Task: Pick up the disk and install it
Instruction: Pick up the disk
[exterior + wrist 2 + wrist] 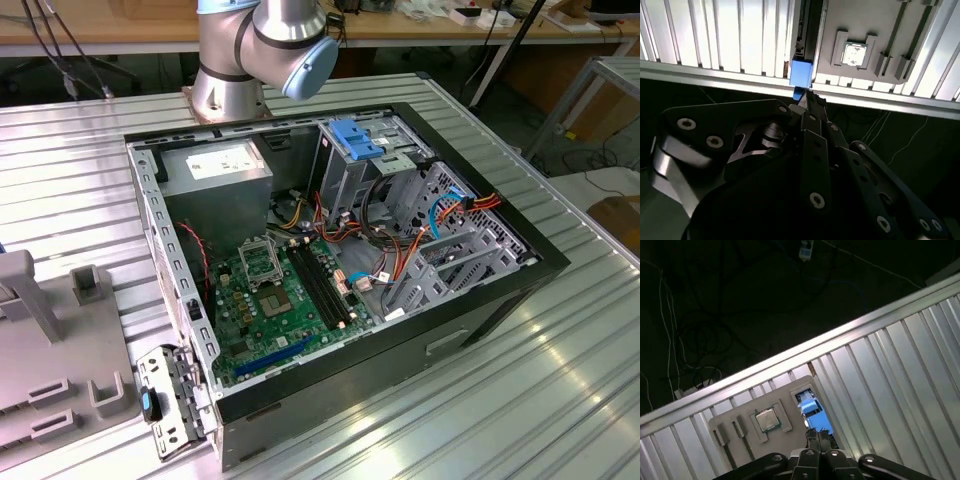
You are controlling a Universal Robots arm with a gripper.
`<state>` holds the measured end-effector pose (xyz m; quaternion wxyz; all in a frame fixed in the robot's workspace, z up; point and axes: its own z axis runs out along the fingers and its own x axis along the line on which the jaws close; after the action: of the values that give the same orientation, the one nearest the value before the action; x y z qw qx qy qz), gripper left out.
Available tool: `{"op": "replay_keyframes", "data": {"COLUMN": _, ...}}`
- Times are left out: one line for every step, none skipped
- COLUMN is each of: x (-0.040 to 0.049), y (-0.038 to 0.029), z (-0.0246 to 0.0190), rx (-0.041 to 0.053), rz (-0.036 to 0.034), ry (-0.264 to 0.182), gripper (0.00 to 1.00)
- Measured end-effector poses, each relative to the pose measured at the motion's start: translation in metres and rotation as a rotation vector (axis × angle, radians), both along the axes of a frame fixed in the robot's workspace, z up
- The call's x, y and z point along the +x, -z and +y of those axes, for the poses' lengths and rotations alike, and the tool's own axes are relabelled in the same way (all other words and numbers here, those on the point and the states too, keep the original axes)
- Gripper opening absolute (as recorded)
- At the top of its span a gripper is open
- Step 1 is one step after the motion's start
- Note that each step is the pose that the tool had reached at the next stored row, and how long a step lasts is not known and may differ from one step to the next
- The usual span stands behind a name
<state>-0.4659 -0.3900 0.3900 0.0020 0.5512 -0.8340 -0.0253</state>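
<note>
The disk (pixel 170 405) sits unpicked in a slot of a grey fixture tray (pixel 40 325) at about 8 o'clock from the open computer case (pixel 380 370), while the claw (pixel 808 98), closed together and empty, hangs well above it, so installation is not begun.

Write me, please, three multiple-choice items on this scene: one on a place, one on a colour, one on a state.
1. Where is the disk? A) inside the computer case; B) in the grey fixture, outside the case; C) on the floor.
2. What colour is the disk's plastic? A) blue; B) red; C) yellow.
3. How is the case? A) shut; B) upside down; C) open, motherboard exposed.
Answers: 1 B, in the first wrist view it stands in the fixture's slot; 2 A, blue shows on it in both wrist views; 3 C, the board lies in plain sight.
</note>
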Motion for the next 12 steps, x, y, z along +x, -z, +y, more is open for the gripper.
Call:
{"op": "replay_keyframes", "data": {"x": 0.0000, "y": 0.0000, "z": 0.0001, "rx": 0.0000, "rz": 0.0000, "ry": -0.033, "gripper": 0.11}}
{"op": "replay_keyframes", "data": {"x": 0.0000, "y": 0.0000, "z": 0.0000, "rx": 0.0000, "rz": -0.0001, "ry": -0.056, "gripper": 0.11}}
{"op": "replay_keyframes", "data": {"x": 0.0000, "y": 0.0000, "z": 0.0000, "rx": 0.0000, "rz": 0.0000, "ry": -0.073, "gripper": 0.11}}
{"op": "replay_keyframes", "data": {"x": 0.0000, "y": 0.0000, "z": 0.0000, "rx": 0.0000, "rz": 0.0000, "ry": -0.087, "gripper": 0.11}}
{"op": "replay_keyframes", "data": {"x": 0.0000, "y": 0.0000, "z": 0.0000, "rx": 0.0000, "rz": -0.0001, "ry": -0.104, "gripper": 0.11}}
{"op": "replay_keyframes", "data": {"x": 0.0000, "y": 0.0000, "z": 0.0000, "rx": 0.0000, "rz": 0.0000, "ry": -0.120, "gripper": 0.11}}
{"op": "replay_keyframes", "data": {"x": 0.0000, "y": 0.0000, "z": 0.0000, "rx": 0.0000, "rz": -0.0001, "ry": -0.136, "gripper": 0.11}}
{"op": "replay_keyframes", "data": {"x": -0.0001, "y": 0.0000, "z": 0.0000, "rx": 0.0000, "rz": 0.0000, "ry": -0.156, "gripper": 0.11}}
{"op": "replay_keyframes", "data": {"x": 0.0000, "y": 0.0000, "z": 0.0000, "rx": -0.0001, "rz": 0.0000, "ry": -0.176, "gripper": 0.11}}
{"op": "replay_keyframes", "data": {"x": 0.0000, "y": 0.0000, "z": 0.0000, "rx": 0.0000, "rz": -0.0001, "ry": -0.206, "gripper": 0.11}}
{"op": "replay_keyframes", "data": {"x": 0.0000, "y": 0.0000, "z": 0.0000, "rx": 0.0000, "rz": 0.0000, "ry": -0.220, "gripper": 0.11}}
{"op": "replay_keyframes", "data": {"x": 0.0000, "y": 0.0000, "z": 0.0000, "rx": 0.0000, "rz": 0.0000, "ry": -0.233, "gripper": 0.11}}
